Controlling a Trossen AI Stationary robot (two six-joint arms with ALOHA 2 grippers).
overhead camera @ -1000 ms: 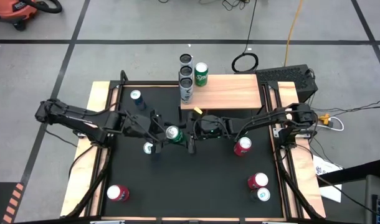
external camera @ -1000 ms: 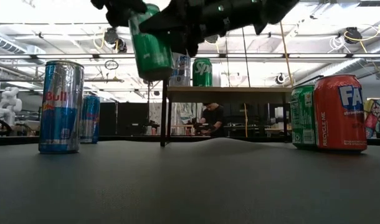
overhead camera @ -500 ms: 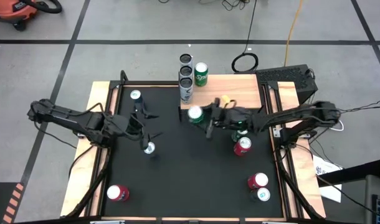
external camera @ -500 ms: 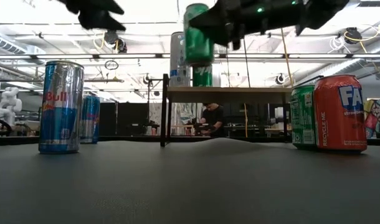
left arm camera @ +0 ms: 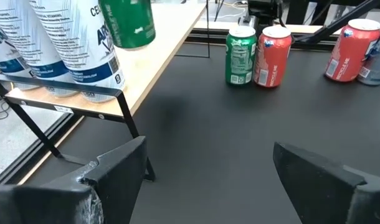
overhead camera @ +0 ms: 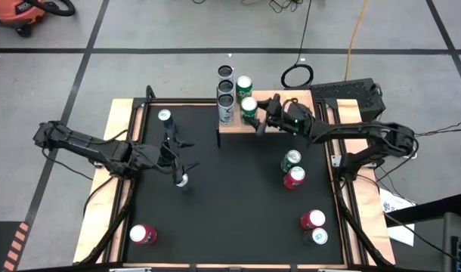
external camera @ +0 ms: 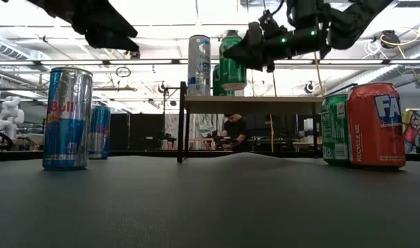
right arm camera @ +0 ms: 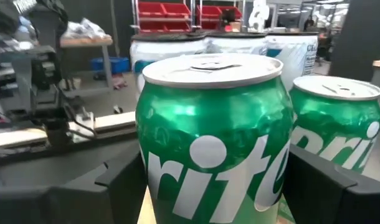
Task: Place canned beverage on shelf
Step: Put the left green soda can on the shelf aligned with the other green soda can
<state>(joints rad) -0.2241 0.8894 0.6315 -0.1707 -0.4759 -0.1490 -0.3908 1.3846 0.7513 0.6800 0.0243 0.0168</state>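
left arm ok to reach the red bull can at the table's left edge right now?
Probably yes. The left end effector is open and empty, the Red Bull can stands right beside it, nothing between them.

Black table (overhead camera: 230,219) with wooden side rails (overhead camera: 117,151). Shelf (overhead camera: 291,113) stands at its far edge, wood top, black legs. On the shelf: three tall silver cans (overhead camera: 226,97) at the left end, green Sprite can (overhead camera: 243,85) just beside them. On the table: blue can (overhead camera: 165,117) far left, another blue can (overhead camera: 182,180) mid-left, red can (overhead camera: 142,235) near left corner, green can (overhead camera: 291,159) touching a red can (overhead camera: 294,177) right of centre, red can (overhead camera: 313,220) and a pale-topped can (overhead camera: 320,236) near right.
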